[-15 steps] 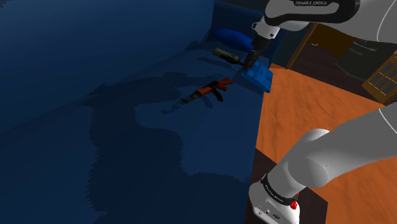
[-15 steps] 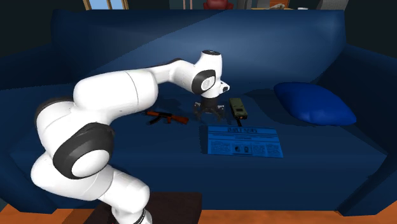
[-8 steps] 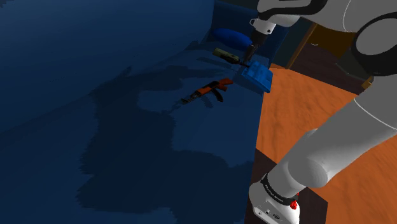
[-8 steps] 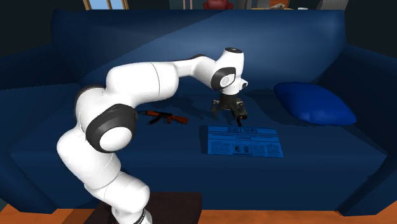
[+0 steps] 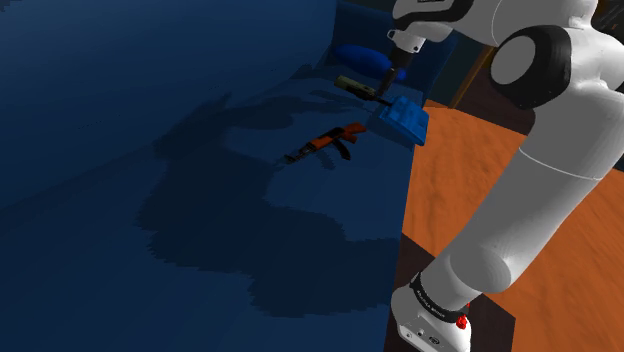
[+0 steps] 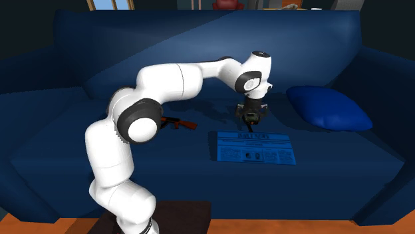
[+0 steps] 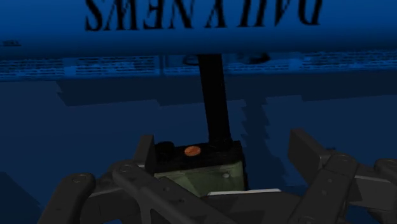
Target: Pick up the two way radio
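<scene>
The two way radio (image 5: 350, 84) is an olive-green box with a black antenna, lying on the dark blue sofa seat (image 5: 200, 200) beyond the newspaper. In the second exterior view my gripper (image 6: 251, 117) hangs straight down over the radio (image 6: 250, 120). The wrist view has the radio's top (image 7: 200, 170) with an orange button between my fingers, and its antenna (image 7: 213, 95) pointing toward the newspaper. One fingertip (image 7: 145, 149) stands close beside the radio, the other (image 7: 304, 147) well apart from it. The gripper (image 7: 224, 151) is open and straddles the radio body.
A blue "Daily News" newspaper (image 6: 255, 147) lies on the seat just in front of the radio. An orange-and-black toy rifle (image 6: 174, 122) lies to the second exterior view's left. A blue cushion (image 6: 329, 108) rests at the right. Orange floor (image 5: 480, 200) borders the sofa.
The arm has swung toward the second exterior view's right, from beside the toy rifle to directly over the radio, and the gripper has come down around it.
</scene>
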